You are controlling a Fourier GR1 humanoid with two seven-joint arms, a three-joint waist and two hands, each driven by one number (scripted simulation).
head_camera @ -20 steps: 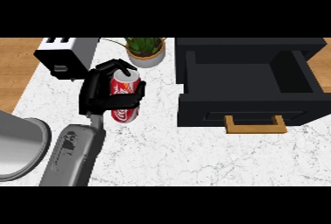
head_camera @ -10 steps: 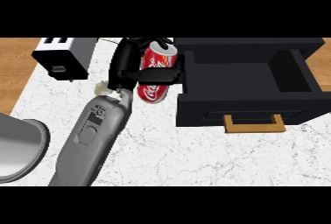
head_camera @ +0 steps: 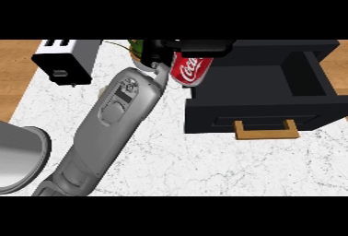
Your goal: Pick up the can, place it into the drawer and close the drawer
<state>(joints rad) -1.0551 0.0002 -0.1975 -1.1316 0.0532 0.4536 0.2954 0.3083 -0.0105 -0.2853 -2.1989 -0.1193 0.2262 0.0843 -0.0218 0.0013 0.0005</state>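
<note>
At the lower left edge of the counter (head_camera: 204, 166) you see a grey rounded shape (head_camera: 17, 159), cut off by the view, so you cannot tell what it is. Toward the far left corner of the white marble top stands a toaster (head_camera: 65, 60), white on top with dark slots and a black front. Just to its right, along the far edge, a potted plant (head_camera: 136, 48) shows only in part, mostly hidden behind the hand.

Your left arm (head_camera: 108, 124) runs from the lower left edge up across the counter toward the far edge. Its left hand (head_camera: 194, 47) is curled around the top of the can (head_camera: 190, 70), clamped on it. The red can hangs tilted, its lower end lying over the left wall of the drawer (head_camera: 262, 94); you cannot tell whether it touches that wall.

On the right side of the counter, the black drawer is pulled open, its inside dark and bare where you can see it. A wooden handle (head_camera: 266, 130) sits on its front face, pointing toward the near edge. Your right hand shows nowhere in the view
</note>
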